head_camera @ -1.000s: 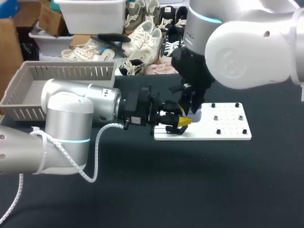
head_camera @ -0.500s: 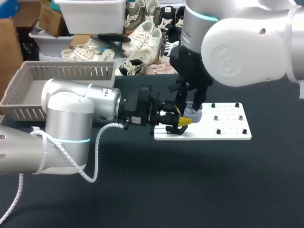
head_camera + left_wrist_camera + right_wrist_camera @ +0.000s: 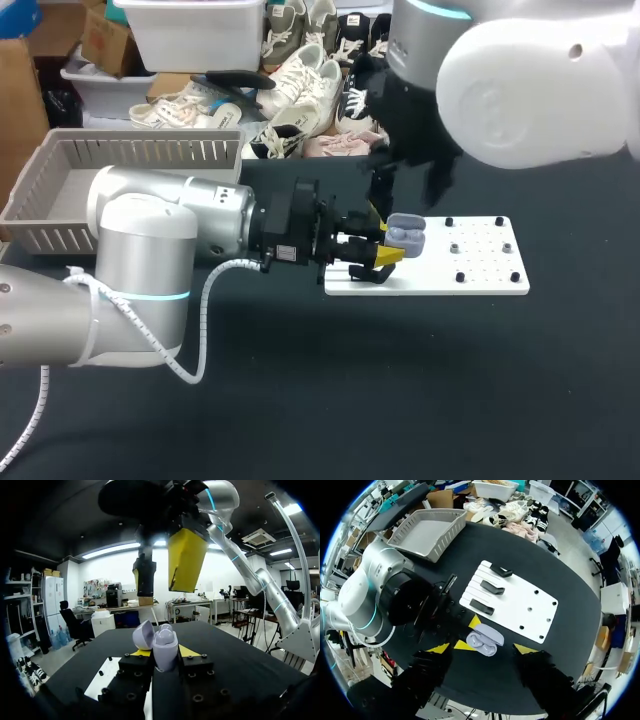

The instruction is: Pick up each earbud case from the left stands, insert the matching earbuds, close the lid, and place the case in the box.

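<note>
Lavender plastic earbud case (image 3: 405, 236), lid open: clamped between the fingers of left gripper (image 3: 385, 252), over the left end of white perforated board (image 3: 480, 282). Right gripper (image 3: 408, 190): spread wide, empty, clear above case. Grey slatted basket (image 3: 60, 165): well apart, far-left.

left arm (image 3: 150, 230), right arm (image 3: 520, 90): white shells, cyan rings | coiled white cable (image 3: 205, 298) | left pincer (image 3: 384, 244): yellow tips

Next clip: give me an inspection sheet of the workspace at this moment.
surface: black table, white board on it.
job's things: lilac earbud case, lid open, earbuds inside; three black stands bare; grey basket empty.
clutter: nothing seen.
grippers: left gripper, jaws shut on the case; right gripper above it, jaws open, holding nothing.
cables: white spiral-wrapped cable hanging from the left arm.
surroundings: nothing seen reaching over the table.
</note>
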Robot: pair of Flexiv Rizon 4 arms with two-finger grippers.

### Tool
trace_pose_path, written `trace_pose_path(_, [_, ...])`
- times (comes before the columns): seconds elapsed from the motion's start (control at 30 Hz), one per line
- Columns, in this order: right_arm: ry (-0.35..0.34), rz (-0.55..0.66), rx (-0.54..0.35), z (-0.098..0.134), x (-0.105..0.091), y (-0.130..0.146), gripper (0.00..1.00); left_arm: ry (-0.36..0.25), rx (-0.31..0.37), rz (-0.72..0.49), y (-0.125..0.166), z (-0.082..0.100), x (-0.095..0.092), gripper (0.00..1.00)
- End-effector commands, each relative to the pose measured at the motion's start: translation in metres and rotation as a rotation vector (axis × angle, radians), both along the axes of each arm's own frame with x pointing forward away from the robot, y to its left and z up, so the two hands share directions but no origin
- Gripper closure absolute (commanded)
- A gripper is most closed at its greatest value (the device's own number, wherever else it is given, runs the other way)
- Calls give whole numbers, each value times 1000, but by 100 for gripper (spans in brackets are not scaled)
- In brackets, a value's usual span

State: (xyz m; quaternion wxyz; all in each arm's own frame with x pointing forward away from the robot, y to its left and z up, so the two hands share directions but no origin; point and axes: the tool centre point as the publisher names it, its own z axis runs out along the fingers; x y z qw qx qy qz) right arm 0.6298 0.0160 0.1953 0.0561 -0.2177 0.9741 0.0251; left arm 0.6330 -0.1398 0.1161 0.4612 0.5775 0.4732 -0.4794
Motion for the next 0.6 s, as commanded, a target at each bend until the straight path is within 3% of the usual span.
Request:
trace_pose_path(0.03, [-18,-35,-2,8,6,-16,0,0,0,-2,0,0,1,100])
trace_pose_path(0.3, [44,-130,-43,-1,38,-30,0,0,0,-2,0,0,1,100])
trace_pose_path(0.6, [79,-184,-30,-18,64,-40,0,0,0,-2,0,0,1,100])
